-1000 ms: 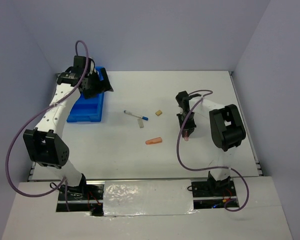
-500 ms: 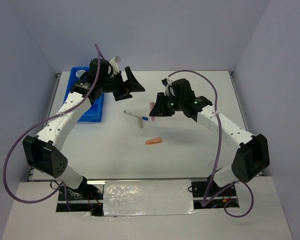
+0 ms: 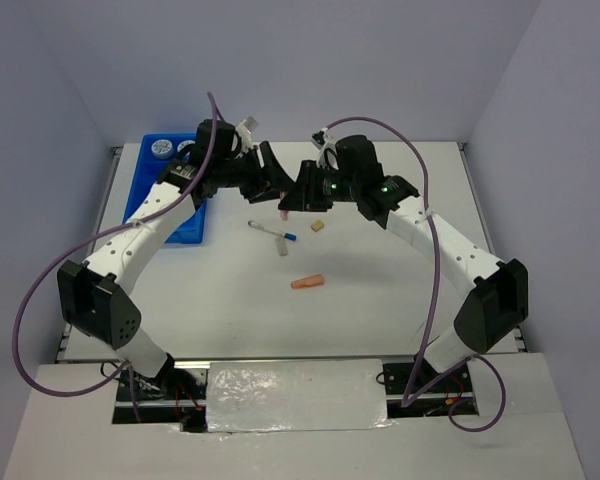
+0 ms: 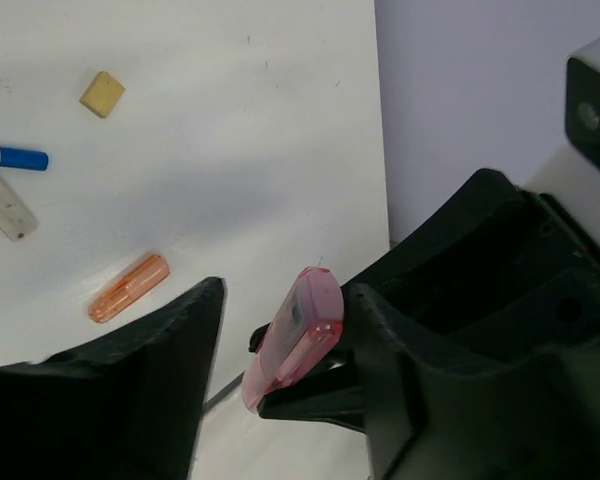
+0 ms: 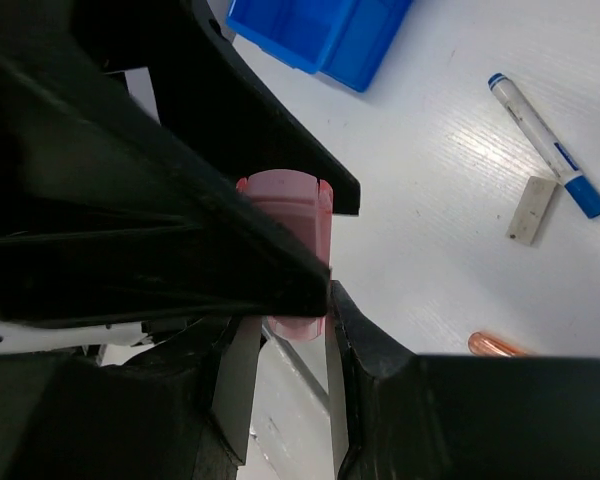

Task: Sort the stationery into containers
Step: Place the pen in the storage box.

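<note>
The pink stick (image 5: pixel 290 245) hangs in the air over the far middle of the table (image 3: pixel 400 290), clear of the surface and a little right of the tray (image 3: pixel 176 230). The right gripper (image 5: pixel 285 335) is clamped on one end of it, fingers pressed to both sides. The left gripper (image 4: pixel 285 295) faces it from the other side with its jaws apart, one on each side of the stick. In the left wrist view one finger (image 4: pixel 140 380) stands off with a visible gap, and the other looks to be against the stick or nearly so.

Below, on the table, lie the pen (image 3: pixel 271 231), a grey eraser (image 3: pixel 282 247) just beside its capped end, a beige eraser (image 3: pixel 317 226) further right, and the orange stick (image 3: pixel 307 282) nearer the arms. A tape roll (image 3: pixel 161 149) sits in the tray's far end.
</note>
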